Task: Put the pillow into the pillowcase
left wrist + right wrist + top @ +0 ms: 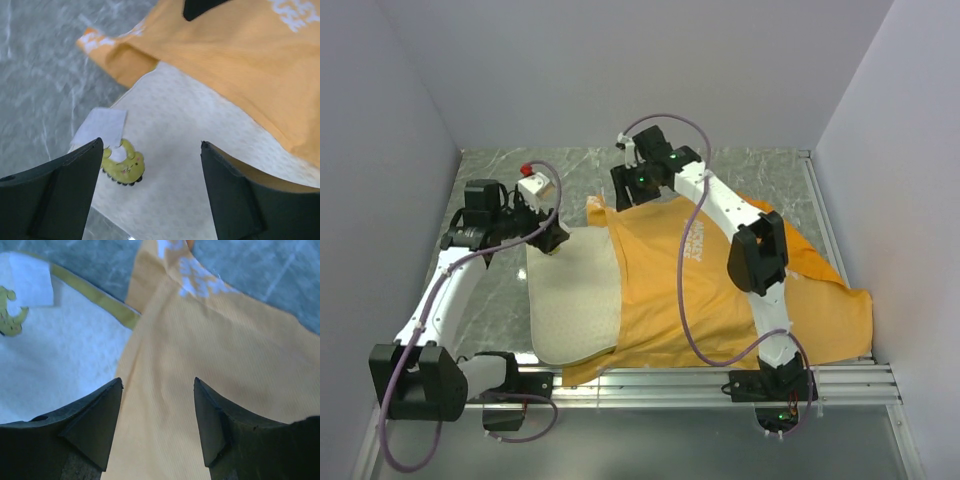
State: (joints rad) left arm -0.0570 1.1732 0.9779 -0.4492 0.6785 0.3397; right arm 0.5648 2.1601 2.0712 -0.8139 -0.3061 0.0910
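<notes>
The cream pillow (570, 300) lies on the table, its right part inside the orange pillowcase (720, 290) and its left part bare. My left gripper (552, 240) hangs over the pillow's far left corner. In the left wrist view this gripper (150, 150) is open, with nothing between its fingers, above the quilted pillow (200, 150), near the white tag (102, 126) and a yellow-green charm (122, 167). My right gripper (625, 190) is at the pillowcase's far left corner. In the right wrist view it (157, 385) stands open over the orange fabric (225, 350), beside the pillow (60, 355).
A small white box with a red part (533, 183) is mounted on the left gripper. An aluminium rail (720, 380) runs along the near edge. Walls close in the left, back and right sides.
</notes>
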